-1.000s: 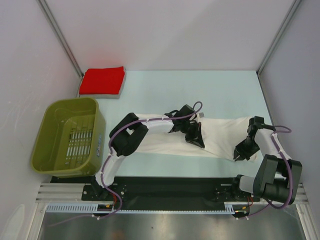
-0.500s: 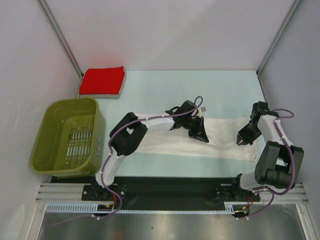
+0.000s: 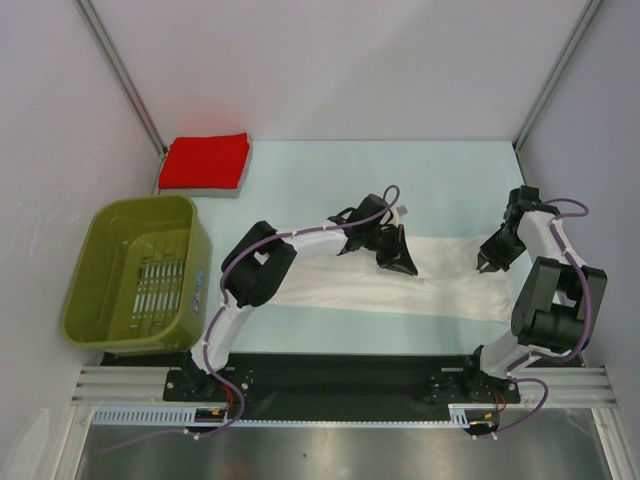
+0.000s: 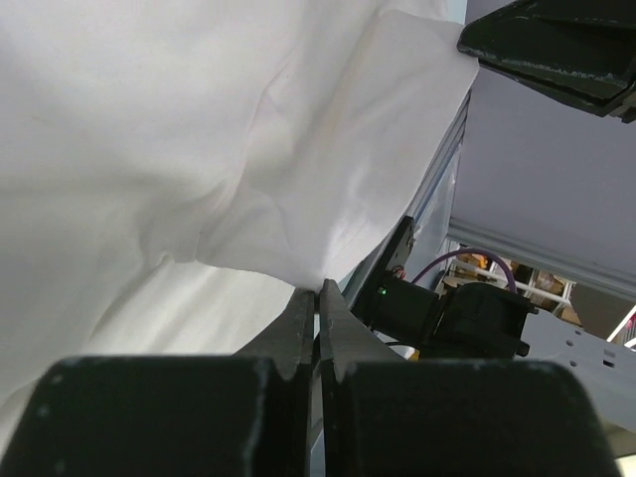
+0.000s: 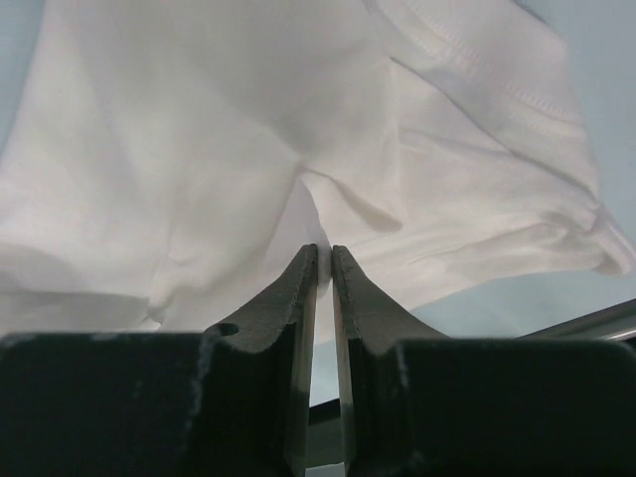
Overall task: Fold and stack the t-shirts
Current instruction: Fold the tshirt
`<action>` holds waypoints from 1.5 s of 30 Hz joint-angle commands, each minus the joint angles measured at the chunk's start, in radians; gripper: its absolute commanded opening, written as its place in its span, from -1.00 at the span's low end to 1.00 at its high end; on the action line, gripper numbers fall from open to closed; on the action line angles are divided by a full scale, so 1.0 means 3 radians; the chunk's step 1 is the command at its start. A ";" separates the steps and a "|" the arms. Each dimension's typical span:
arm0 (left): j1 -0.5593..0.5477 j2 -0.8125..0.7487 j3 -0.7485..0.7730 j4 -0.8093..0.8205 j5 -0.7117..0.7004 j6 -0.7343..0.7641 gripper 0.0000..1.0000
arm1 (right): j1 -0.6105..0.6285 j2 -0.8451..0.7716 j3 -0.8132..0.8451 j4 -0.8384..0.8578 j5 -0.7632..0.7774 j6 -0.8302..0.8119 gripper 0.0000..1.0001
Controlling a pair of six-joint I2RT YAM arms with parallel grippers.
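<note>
Across the table (image 3: 330, 190), the white t-shirt (image 3: 440, 285) is stretched long and rumpled, pinched by left gripper (image 3: 405, 266) and right gripper (image 3: 483, 264), now dragged farther back.

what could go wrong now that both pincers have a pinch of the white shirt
1. The left pincer and right pincer each grip only a thin fold of the white t-shirt at their very tips, so a pull could slip it free.
2. The left arm reaches across the cloth, so folding may drag or bunch the part under it.
</note>
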 commanded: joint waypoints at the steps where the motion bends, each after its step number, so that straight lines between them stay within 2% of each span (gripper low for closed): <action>1: 0.0031 0.0065 0.0207 0.0119 0.0083 -0.0113 -0.99 | -0.0031 0.0108 0.0199 0.0056 -0.0013 -0.0073 -0.66; 10: 0.0102 0.0142 0.0284 0.0094 0.0038 -0.0144 -0.95 | -0.0051 0.0308 0.0296 0.0159 -0.0146 -0.0073 -0.65; 13: 0.0148 0.0091 0.0243 0.0043 -0.0059 -0.0098 -0.91 | -0.0067 0.0374 0.0327 0.0230 -0.0146 -0.0114 -0.57; 14: 0.0163 0.0075 0.0238 -0.0008 -0.0105 -0.0082 -0.88 | -0.0077 0.0395 0.0342 0.0276 -0.0156 -0.0124 -0.48; 17: 0.0261 0.0019 0.0258 -0.0151 -0.0198 0.0076 -0.62 | -0.0143 0.0507 0.0393 0.0532 -0.0274 -0.0180 -0.35; 19: 0.0332 -0.0093 0.0223 -0.0294 -0.0218 0.0254 -0.33 | -0.0174 0.0528 0.0490 0.0491 -0.0218 -0.0236 -0.25; 21: 0.0358 -0.0200 0.0172 -0.0371 -0.0264 0.0393 -0.21 | -0.0210 0.0457 0.0592 0.0425 -0.0223 -0.0302 -0.17; 22: 0.0358 -0.0277 0.0111 -0.0417 -0.0300 0.0535 -0.06 | -0.0230 0.0431 0.0628 0.0384 -0.0182 -0.0374 -0.08; 25: 0.0343 -0.0461 -0.0028 -0.0479 -0.0295 0.0745 0.03 | -0.0251 0.0283 0.0649 0.0220 -0.0095 -0.0471 0.03; 28: 0.0317 -0.0533 -0.0043 -0.0530 -0.0183 0.0843 0.01 | -0.0235 0.0033 0.0440 0.0179 -0.0131 -0.0497 0.08; 32: 0.0261 -0.0533 -0.0018 -0.0357 0.0057 0.0823 -0.06 | -0.0144 -0.0213 -0.0004 0.0327 -0.0686 -0.0406 0.06; 36: 0.0138 -0.0487 0.0058 -0.0085 0.0364 0.0685 -0.15 | -0.0047 -0.0239 -0.0399 0.0761 -0.1168 -0.0252 -0.05; 40: -0.0076 -0.0350 0.0140 0.0134 0.0548 0.0608 -0.17 | -0.0036 -0.0086 -0.0440 0.0987 -0.1434 -0.0211 -0.39; 45: -0.0240 -0.0058 0.0371 0.0191 0.0580 0.0435 -0.23 | -0.0036 0.0154 -0.0425 0.1201 -0.1542 -0.0262 -0.61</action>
